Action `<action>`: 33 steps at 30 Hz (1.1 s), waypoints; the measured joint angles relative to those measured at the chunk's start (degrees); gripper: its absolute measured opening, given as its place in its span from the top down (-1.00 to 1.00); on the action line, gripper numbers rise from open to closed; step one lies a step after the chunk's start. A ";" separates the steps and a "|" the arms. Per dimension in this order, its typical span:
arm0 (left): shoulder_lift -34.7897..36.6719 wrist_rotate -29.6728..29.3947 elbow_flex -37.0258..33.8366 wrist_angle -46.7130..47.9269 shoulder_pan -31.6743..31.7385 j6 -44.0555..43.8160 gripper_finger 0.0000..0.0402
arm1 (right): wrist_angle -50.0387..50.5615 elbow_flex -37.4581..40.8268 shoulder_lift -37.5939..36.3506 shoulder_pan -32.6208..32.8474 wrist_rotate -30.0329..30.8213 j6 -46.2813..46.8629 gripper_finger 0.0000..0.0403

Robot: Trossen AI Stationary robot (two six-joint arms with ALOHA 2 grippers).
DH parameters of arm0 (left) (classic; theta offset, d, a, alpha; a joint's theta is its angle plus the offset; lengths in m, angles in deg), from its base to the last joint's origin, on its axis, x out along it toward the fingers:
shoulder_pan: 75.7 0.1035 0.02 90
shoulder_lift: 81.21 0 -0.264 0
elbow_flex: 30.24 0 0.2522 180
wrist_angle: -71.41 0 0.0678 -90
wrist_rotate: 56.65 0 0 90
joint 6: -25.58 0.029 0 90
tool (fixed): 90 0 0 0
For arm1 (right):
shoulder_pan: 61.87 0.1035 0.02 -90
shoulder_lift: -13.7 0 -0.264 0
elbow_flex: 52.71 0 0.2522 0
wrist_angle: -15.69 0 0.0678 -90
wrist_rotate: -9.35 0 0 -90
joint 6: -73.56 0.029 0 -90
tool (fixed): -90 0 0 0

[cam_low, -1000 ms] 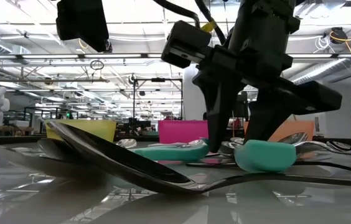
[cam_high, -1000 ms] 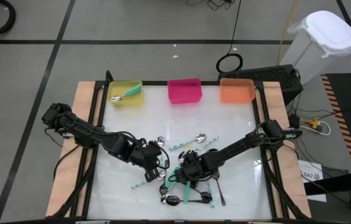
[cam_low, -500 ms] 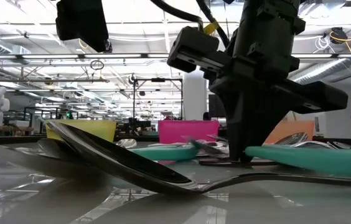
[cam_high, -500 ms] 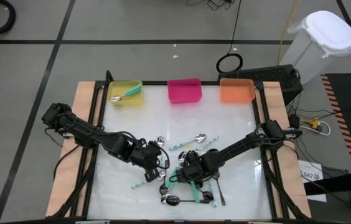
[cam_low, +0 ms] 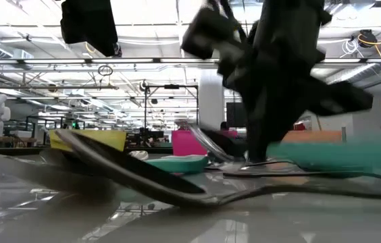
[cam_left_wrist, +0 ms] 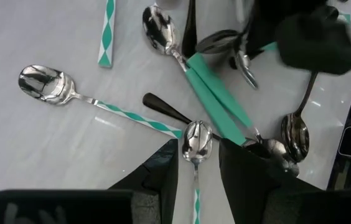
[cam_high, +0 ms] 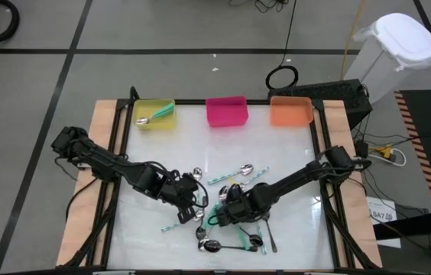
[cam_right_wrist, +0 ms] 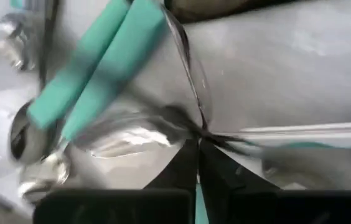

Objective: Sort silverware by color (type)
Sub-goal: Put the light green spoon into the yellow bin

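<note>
The silverware (cam_high: 234, 229) lies heaped on the white table's near middle: teal-handled spoons (cam_left_wrist: 219, 102), silver ones with patterned handles (cam_left_wrist: 57, 84) and dark ones (cam_left_wrist: 297, 134). My right gripper (cam_high: 227, 214) is over the heap, shut on a teal-handled spoon (cam_low: 339, 156). My left gripper (cam_high: 195, 205) hangs open just left of it. In the left wrist view its fingers (cam_left_wrist: 166, 171) stand on either side of a silver spoon bowl (cam_left_wrist: 197, 140) that lies on the table below them. Another teal-handled spoon (cam_high: 154, 116) rests in the yellow bin (cam_high: 140, 107). My right gripper pinches the spoon's thin neck (cam_right_wrist: 199, 134) between its two fingertips, slanting down from the table's right. The bowl (cam_right_wrist: 185, 59) stands edge-on beyond the tips, and teal shows in the gap behind them. In the low view the blurred teal handle sticks out about level, off the table.
Yellow, pink (cam_high: 226, 111) and orange (cam_high: 290, 111) bins line the far edge. More spoons (cam_high: 246, 169) lie just beyond the heap. A large dark spoon (cam_low: 130, 169) lies close before the low camera. A raised frame (cam_high: 324, 153) borders the table.
My right gripper has shut on the teal-handled spoon. The spoon's handle has swung from pointing toward the near edge to lying sideways, and it has come a little off the table with its bowl tipped up.
</note>
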 joint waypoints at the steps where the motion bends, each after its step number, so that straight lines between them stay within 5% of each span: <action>1: 0.00 0.00 0.00 0.00 0.00 0.00 0.41 | 0.39 0.00 -0.55 0.03 -0.11 -0.35 1.00; 11: 0.00 0.00 0.00 -0.02 0.00 0.53 0.41 | 5.82 -0.07 -5.22 0.05 -2.37 -3.34 1.00; 33: 0.00 0.00 0.00 -0.09 0.00 0.50 0.41 | 2.22 -0.11 -5.80 -2.64 -23.92 -16.09 1.00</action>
